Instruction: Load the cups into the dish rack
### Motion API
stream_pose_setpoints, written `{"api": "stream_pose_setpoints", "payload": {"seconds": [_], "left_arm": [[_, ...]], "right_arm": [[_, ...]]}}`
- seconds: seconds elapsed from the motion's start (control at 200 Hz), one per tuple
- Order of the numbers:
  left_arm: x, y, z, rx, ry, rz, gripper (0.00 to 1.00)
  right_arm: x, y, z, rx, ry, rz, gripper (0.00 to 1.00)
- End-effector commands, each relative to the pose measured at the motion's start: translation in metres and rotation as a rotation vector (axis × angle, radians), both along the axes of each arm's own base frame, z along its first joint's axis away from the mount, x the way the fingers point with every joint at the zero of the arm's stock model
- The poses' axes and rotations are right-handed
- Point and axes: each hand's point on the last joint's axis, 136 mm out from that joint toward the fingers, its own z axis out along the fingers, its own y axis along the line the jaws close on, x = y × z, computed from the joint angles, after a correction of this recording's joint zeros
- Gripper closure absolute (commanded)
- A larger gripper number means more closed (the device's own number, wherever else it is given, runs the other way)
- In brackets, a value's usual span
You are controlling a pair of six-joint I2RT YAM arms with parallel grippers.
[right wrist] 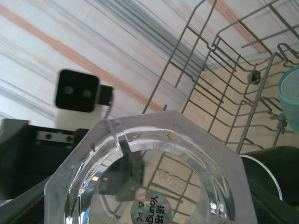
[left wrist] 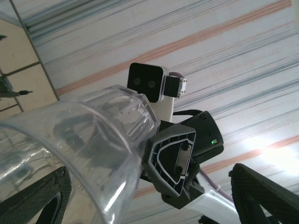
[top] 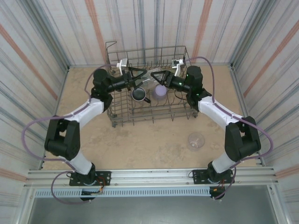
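Handover above the dish rack [top: 154, 120]. On the left, my left gripper [top: 139, 77] stands with its jaws spread wide and holds nothing. In its wrist view the clear tumbler [left wrist: 88, 140] sits between the fingers, with open air on the one side I can check. That tumbler lies on its side, its long axis running left to right between the two grippers. Its mouth faces the left gripper and its eight-sided base faces the right wrist camera. Just beneath, the black mug [top: 138, 94] sits in the rack, with the pale purple tumbler [top: 160, 91] just beside it on the right. My right gripper [top: 157, 78] has one finger pad flat against the clear tumbler's wall, and I judge its jaws closed on the tumbler partway. A teal tumbler [right wrist: 290, 100] shows at the right edge of the right wrist view, among the rack wires. Farthest right, a second clear tumbler [top: 196, 141] stands on the table, well apart from the rack and nearer the right arm. I count five cups: two clear, one black, one purple and one teal. There are two grippers and one rack. To my eye, the coming move turns on tipping the held tumbler from level to mouth-down over the tines.
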Motion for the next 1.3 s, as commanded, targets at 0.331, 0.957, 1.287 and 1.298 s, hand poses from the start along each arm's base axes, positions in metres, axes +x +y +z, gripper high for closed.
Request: {"api": "stream_pose_setpoints", "payload": {"seconds": [0.331, 0.957, 1.287, 1.298], "left_arm": [[-0.023, 0.09, 0.006, 0.304, -0.032, 0.282, 0.01], [-0.049, 0.167, -0.003, 0.449, 0.05, 0.487, 0.01], [-0.058, 0.178, -0.012, 0.541, 0.039, 0.525, 0.01], [-0.058, 0.177, -0.012, 0.54, 0.04, 0.523, 0.01]], "right_arm": [[-0.008, 0.025, 0.002, -0.283, -0.151, 0.028, 0.63], [-0.031, 0.091, -0.049, -0.548, -0.252, 0.166, 0.64], [-0.045, 0.118, -0.077, -0.597, -0.296, 0.249, 0.64], [-0.046, 0.119, -0.078, -0.6, -0.299, 0.254, 0.64]]}}
